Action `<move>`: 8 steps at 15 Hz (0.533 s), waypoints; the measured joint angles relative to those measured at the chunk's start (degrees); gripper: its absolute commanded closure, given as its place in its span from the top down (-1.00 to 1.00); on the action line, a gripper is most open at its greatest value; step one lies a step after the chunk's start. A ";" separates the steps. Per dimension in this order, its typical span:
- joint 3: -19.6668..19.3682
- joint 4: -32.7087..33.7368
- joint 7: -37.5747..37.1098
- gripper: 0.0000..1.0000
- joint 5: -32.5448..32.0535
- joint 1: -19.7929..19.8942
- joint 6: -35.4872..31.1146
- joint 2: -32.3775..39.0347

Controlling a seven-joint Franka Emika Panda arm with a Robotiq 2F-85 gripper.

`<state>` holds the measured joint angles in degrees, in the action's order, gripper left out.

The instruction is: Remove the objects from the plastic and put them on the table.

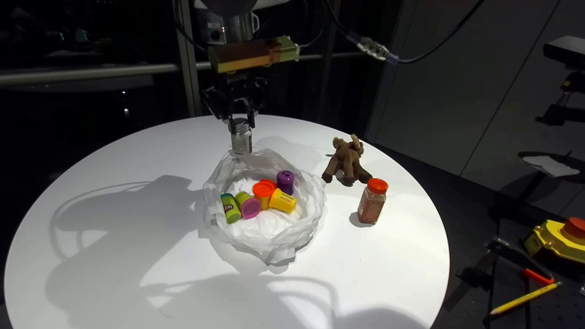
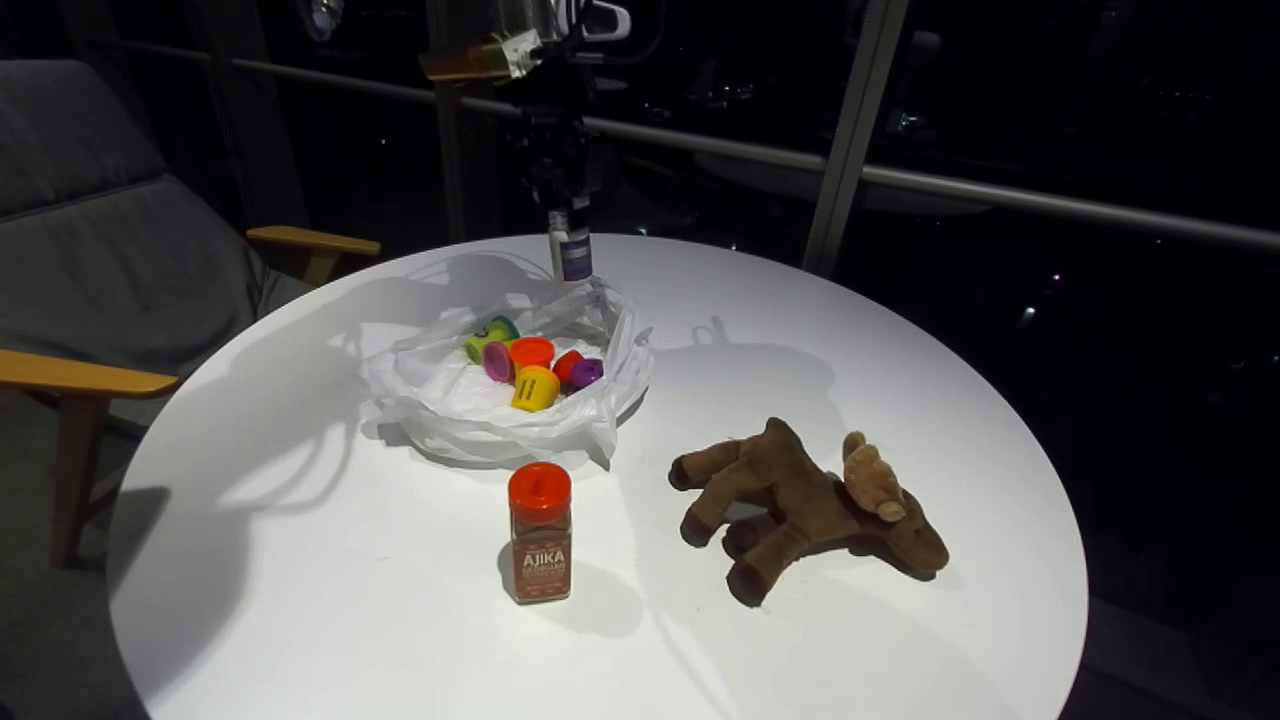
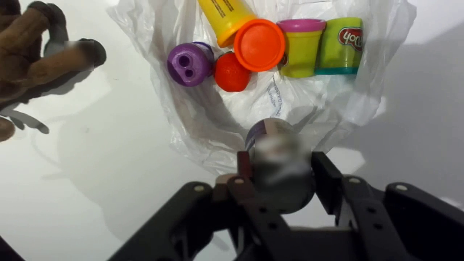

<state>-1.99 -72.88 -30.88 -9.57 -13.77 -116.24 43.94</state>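
Observation:
The white plastic bag (image 1: 315, 205) lies spread open on the round table, also in an exterior view (image 2: 470, 440). In it are a green tub (image 3: 340, 45), a pink-lidded tub (image 3: 300, 50), an orange-lidded tub (image 3: 259, 45), a yellow tub (image 3: 224, 16), a purple thing with two holes (image 3: 190, 64) and a red ball-like thing (image 3: 232, 74). My gripper (image 3: 280, 163) is shut on the dark lid of a small labelled jar (image 1: 242, 141). The jar is upright at the bag's far rim, also in an exterior view (image 2: 573, 252). Whether its base touches anything is unclear.
A brown plush animal (image 2: 800, 500) lies on the white table (image 1: 393, 283). A spice jar with a red lid (image 2: 541, 540) stands near the bag. A chair (image 2: 120, 220) stands beside the table. A window rail (image 2: 1050, 205) runs behind.

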 measured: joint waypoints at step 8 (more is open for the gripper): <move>-2.02 -22.14 -8.40 -0.60 0.10 2.07 -5.61 -15.77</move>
<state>-4.01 -95.02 -39.27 -9.47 -11.70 -121.85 28.17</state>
